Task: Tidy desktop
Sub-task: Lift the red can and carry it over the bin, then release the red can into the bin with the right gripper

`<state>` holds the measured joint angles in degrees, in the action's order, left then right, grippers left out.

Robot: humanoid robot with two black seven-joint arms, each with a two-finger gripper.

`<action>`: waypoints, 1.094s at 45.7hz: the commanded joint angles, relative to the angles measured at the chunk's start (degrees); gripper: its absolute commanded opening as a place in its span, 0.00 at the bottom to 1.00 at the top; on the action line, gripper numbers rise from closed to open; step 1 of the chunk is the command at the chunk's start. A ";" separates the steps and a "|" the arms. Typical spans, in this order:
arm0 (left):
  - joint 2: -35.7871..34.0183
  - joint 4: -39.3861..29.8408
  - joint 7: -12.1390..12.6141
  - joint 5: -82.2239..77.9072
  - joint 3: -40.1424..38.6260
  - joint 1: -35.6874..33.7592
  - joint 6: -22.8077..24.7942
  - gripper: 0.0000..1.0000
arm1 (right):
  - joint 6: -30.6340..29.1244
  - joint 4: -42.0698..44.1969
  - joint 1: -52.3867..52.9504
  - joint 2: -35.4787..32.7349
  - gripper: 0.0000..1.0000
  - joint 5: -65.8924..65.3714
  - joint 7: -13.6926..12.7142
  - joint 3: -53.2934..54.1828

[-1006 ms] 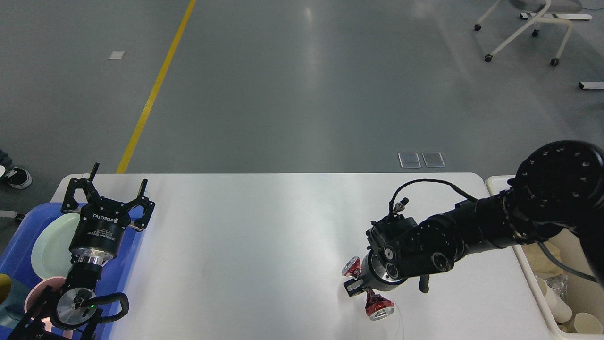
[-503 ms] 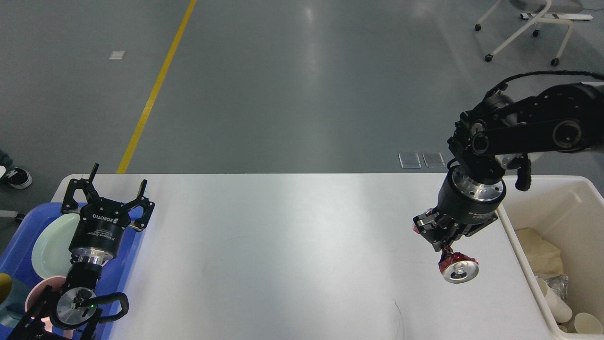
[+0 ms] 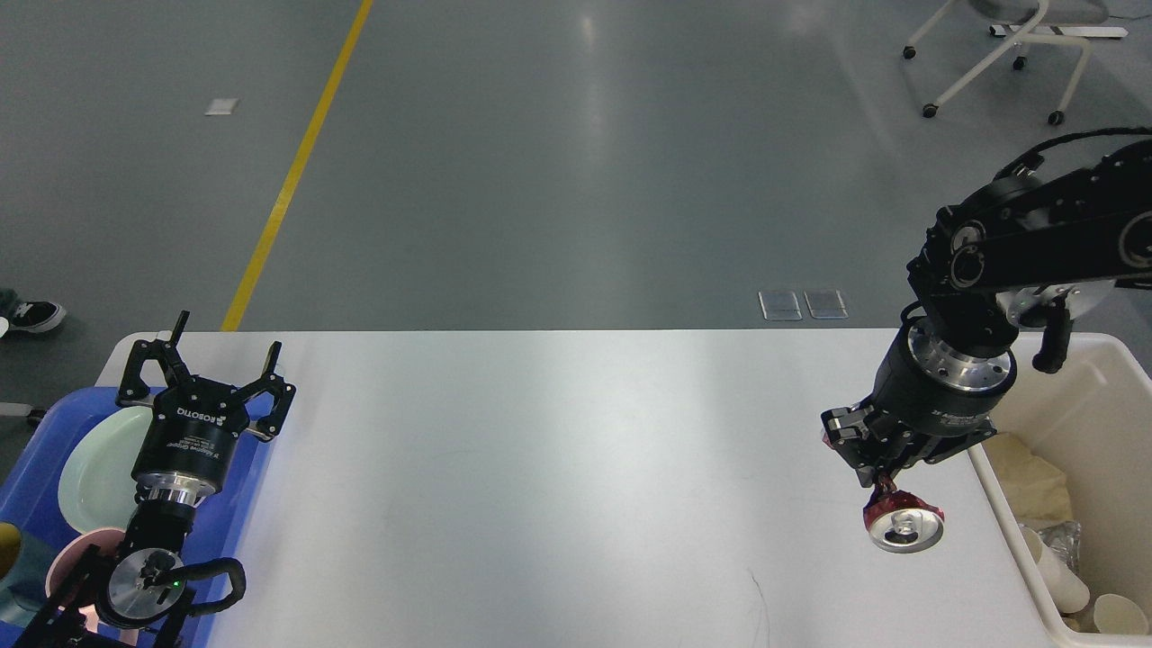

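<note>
the right gripper [image 3: 877, 468] hangs over the right part of the desktop [image 3: 540, 468], and its fingers are clenched on a crushed red can [image 3: 903, 522]. the can hangs below the fingers, with its silver end turned toward the camera, so its long axis points roughly down and toward me. the cream-white bin [image 3: 999, 504] lies just to the right of the can, near but not yet under it; i judge the coming move is a short carry to the right, over the bin wall. the left gripper [image 3: 205, 369] is far on the other side, above the blue tray [image 3: 36, 450], with fingers spread and holding nothing.
</note>
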<state>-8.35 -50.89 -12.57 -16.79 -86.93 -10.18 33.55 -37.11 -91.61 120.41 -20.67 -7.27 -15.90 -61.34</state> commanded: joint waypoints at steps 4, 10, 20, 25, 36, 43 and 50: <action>0.00 0.00 0.00 0.00 0.00 -0.02 -0.07 0.96 | 0.11 0.11 0.00 -0.07 0.00 0.07 0.08 -0.09; 0.00 0.00 0.00 0.00 0.00 -0.02 0.02 0.96 | 0.28 0.11 0.00 -0.07 0.00 -0.11 0.08 -0.27; 0.00 0.00 0.00 0.00 0.00 0.07 0.02 0.96 | 2.21 0.99 -0.17 -1.03 0.00 0.24 0.08 -2.37; 0.00 0.00 -0.09 0.00 0.00 -0.02 0.02 0.96 | 5.90 3.36 -2.36 -4.11 0.00 0.15 0.08 -4.92; 0.00 0.00 -0.09 0.00 0.00 0.07 0.02 0.96 | 7.05 18.20 -13.43 -15.09 0.00 -1.34 0.26 -5.63; 0.00 0.00 -0.09 0.00 0.00 0.07 -0.07 0.96 | 7.93 32.96 -25.29 -18.44 0.00 -0.90 0.70 -3.88; 0.00 0.00 -0.09 0.00 0.00 -0.01 0.02 0.96 | 11.88 46.06 -40.58 -18.88 0.00 -1.08 0.70 4.29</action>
<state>-8.34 -50.89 -12.66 -16.79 -86.93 -10.10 33.55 -28.00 -54.39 90.36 -39.43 -8.28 -15.24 -62.95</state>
